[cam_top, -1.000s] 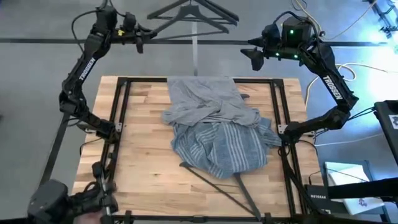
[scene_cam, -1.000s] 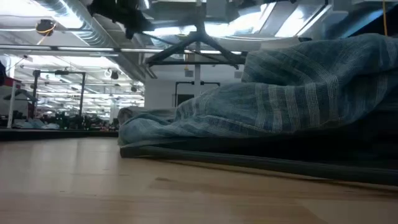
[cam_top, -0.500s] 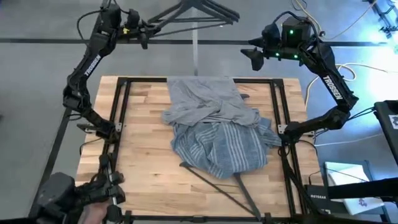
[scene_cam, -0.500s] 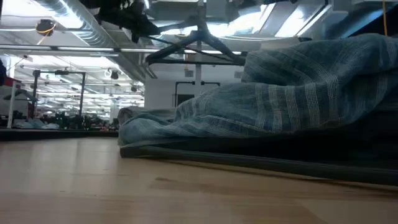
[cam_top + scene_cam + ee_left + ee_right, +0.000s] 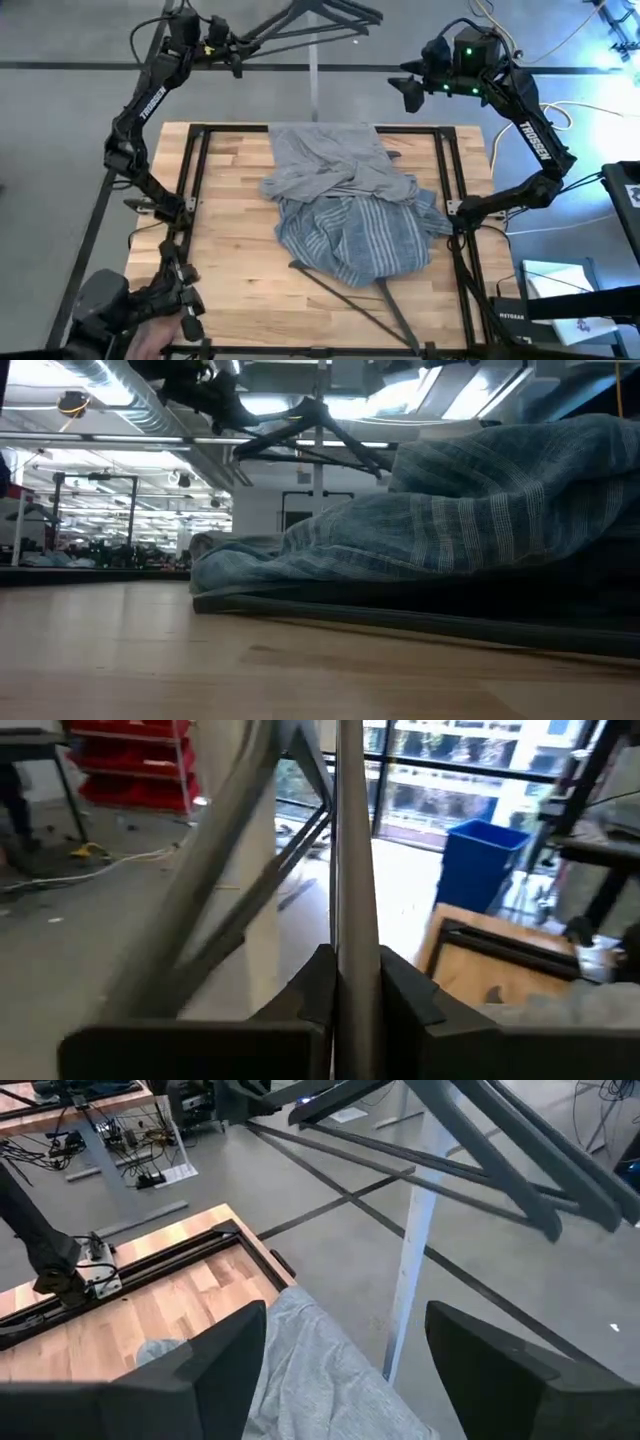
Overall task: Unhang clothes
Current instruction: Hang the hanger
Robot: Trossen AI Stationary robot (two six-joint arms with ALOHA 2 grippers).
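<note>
Both clothes read as off their hangers: striped shirt heaped mid-desk, grey T-shirt overlapping its far side; beyond the desk's far edge, my left tool is clamped on a bare hanger, my right tool hangs spread and empty; only hanger disposal seems left.

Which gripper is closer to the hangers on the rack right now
Left. The left gripper is shut on the end of a dark hanger beyond the table's far edge; the right gripper, open, hangs apart from them to their right.
</note>
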